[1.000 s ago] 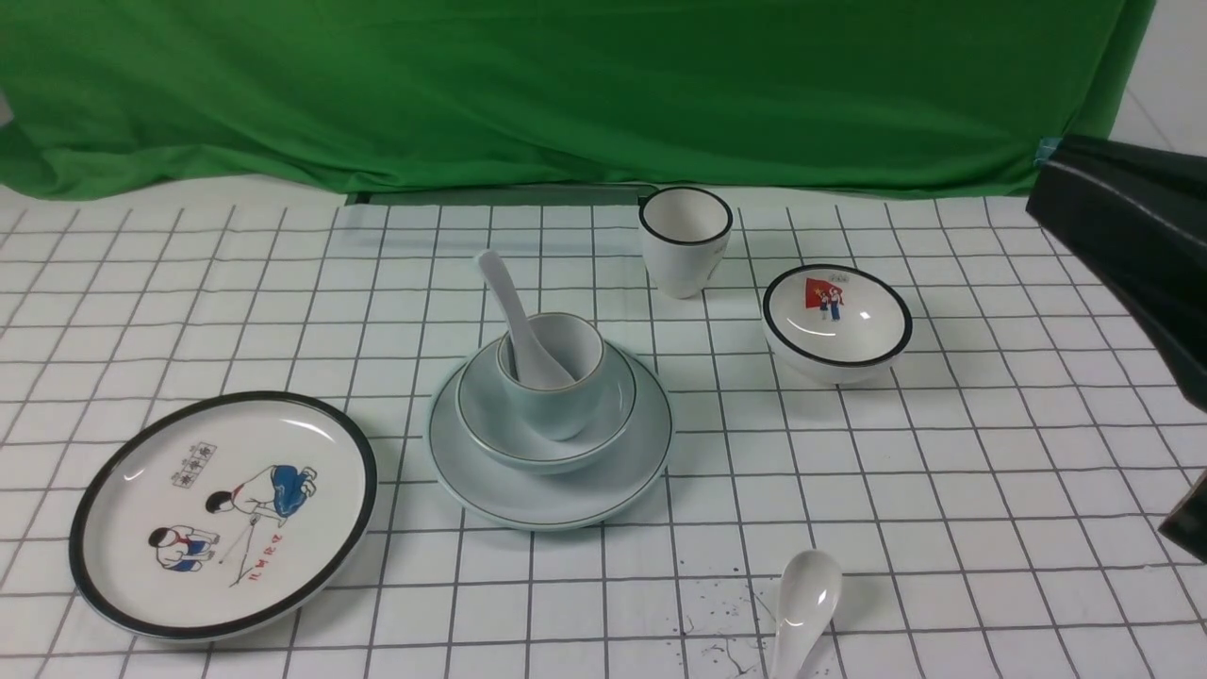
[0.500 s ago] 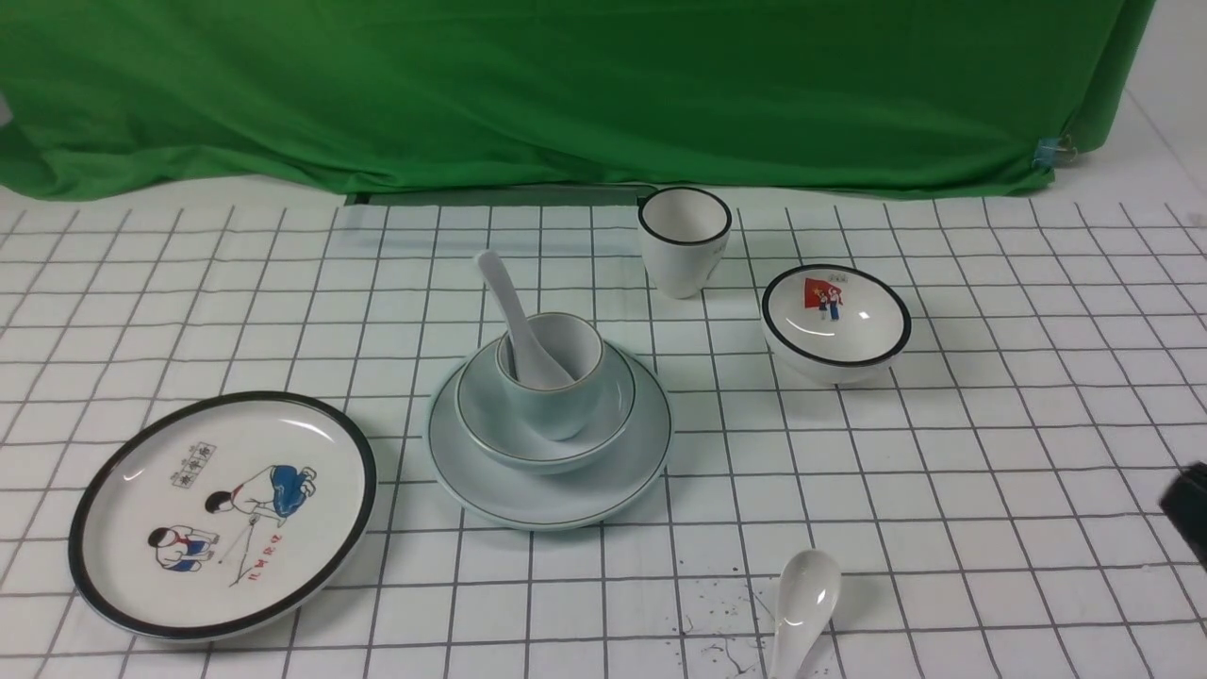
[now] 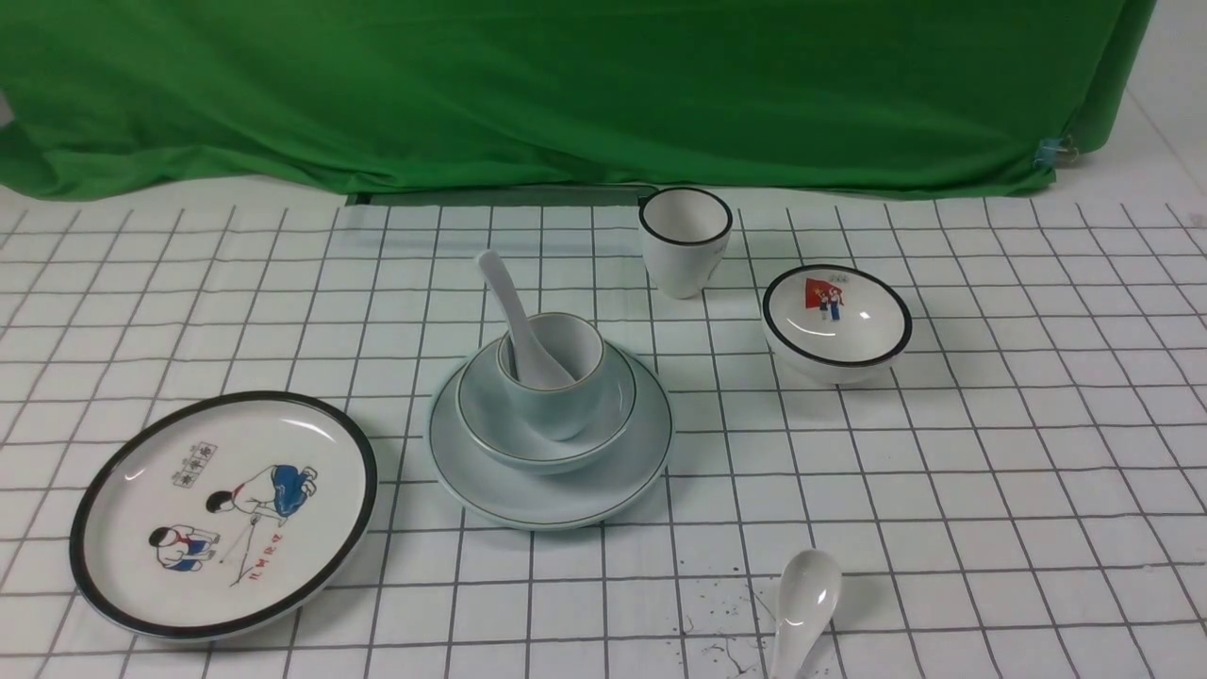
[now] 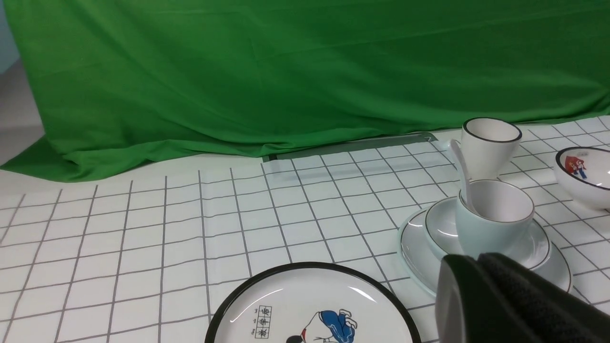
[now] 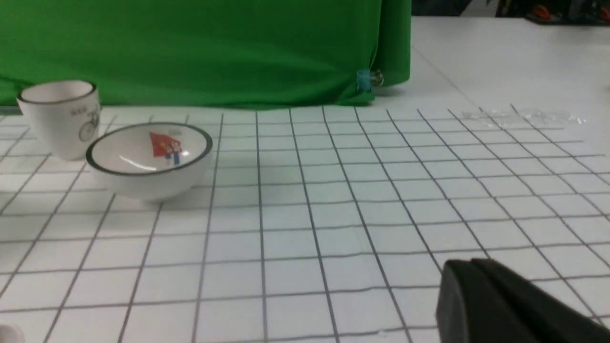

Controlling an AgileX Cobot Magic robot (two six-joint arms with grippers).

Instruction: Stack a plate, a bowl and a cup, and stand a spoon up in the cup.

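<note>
Plate (image 3: pixel 550 495): pale blue-grey, round, glossy, thin dark green rim line; lies flat near table centre. Bowl (image 3: pixel 545 443): pale grey-blue, glossy, thin dark rim line; sits upright, centred on plate. Cup (image 3: pixel 552 405): pale blue-green, handleless, white inside; stands upright in bowl. Spoon (image 3: pixel 517 316): glossy white; scoop down inside cup, handle leaning up and out toward left rear.

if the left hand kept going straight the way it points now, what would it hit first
Can't be told: the closed left hand sits low in its wrist view, but depth is unclear, so whether it would meet the stack or pass it and hit something else first stays open.
</note>
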